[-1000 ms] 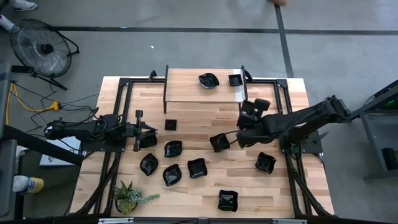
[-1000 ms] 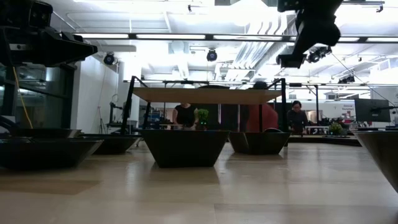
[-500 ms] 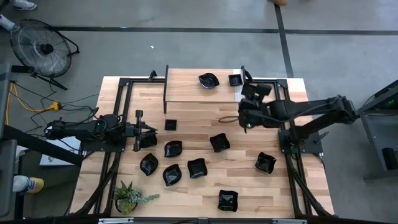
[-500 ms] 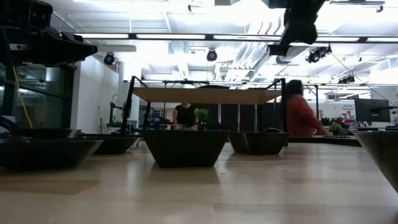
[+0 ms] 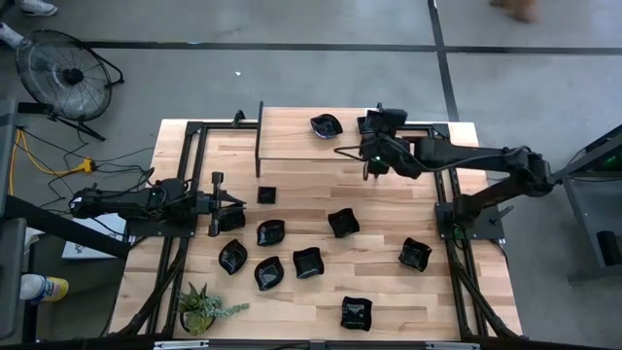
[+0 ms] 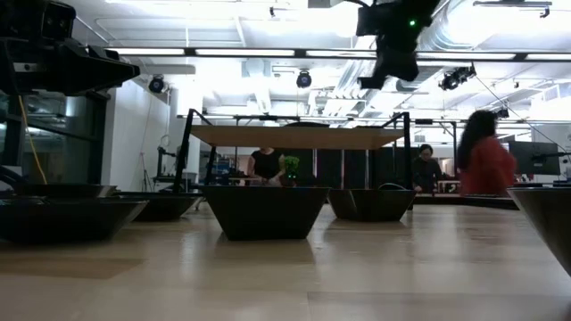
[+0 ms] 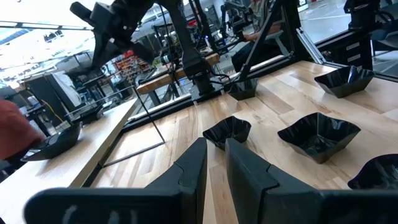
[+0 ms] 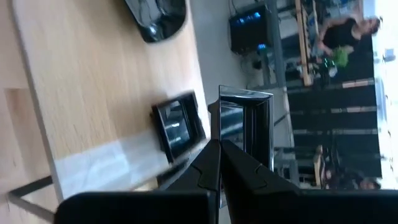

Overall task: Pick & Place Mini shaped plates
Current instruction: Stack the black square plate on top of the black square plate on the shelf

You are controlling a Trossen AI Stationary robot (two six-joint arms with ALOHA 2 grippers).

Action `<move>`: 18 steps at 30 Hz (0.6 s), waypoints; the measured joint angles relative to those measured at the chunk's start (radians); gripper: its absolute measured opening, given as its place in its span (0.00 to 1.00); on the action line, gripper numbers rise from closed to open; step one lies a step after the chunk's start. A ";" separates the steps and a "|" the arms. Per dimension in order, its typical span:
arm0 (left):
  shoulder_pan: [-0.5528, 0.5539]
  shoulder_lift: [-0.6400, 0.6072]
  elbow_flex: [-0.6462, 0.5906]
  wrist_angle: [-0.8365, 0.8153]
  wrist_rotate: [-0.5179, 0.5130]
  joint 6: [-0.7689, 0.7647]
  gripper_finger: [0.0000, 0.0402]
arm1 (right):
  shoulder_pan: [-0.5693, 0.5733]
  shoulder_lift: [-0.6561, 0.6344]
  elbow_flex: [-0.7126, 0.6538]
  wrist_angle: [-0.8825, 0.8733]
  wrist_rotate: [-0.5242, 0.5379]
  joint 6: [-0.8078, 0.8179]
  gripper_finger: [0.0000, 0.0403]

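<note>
Beside potted plant (image 5: 202,309), plates (image 5: 282,255) clustered mid-table (image 5: 321,301); fan (image 5: 60,76) beyond.

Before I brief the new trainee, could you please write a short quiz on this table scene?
1. True or false: the potted plant stands on the raised shelf.
2. Which gripper hangs over the shelf? A: left. B: right.
3. How many black dishes lie on the shelf?

Key:
1. False; it stands on the table.
2. B, the right gripper.
3. Two: a wavy-edged dish and a small square dish.
</note>
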State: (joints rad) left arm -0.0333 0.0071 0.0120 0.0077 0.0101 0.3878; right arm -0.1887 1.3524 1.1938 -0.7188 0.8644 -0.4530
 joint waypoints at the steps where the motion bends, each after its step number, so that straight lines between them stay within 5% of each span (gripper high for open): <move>1: 0.000 0.000 0.000 0.000 0.000 0.000 0.14 | -0.006 0.008 0.000 0.020 -0.014 -0.022 0.01; 18: 0.000 0.000 0.000 0.000 0.000 0.000 0.14 | -0.160 0.089 0.000 0.066 -0.196 -0.225 0.00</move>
State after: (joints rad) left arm -0.0330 0.0071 0.0120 0.0078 0.0101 0.3878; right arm -0.3487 1.4417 1.1938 -0.6525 0.6680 -0.6777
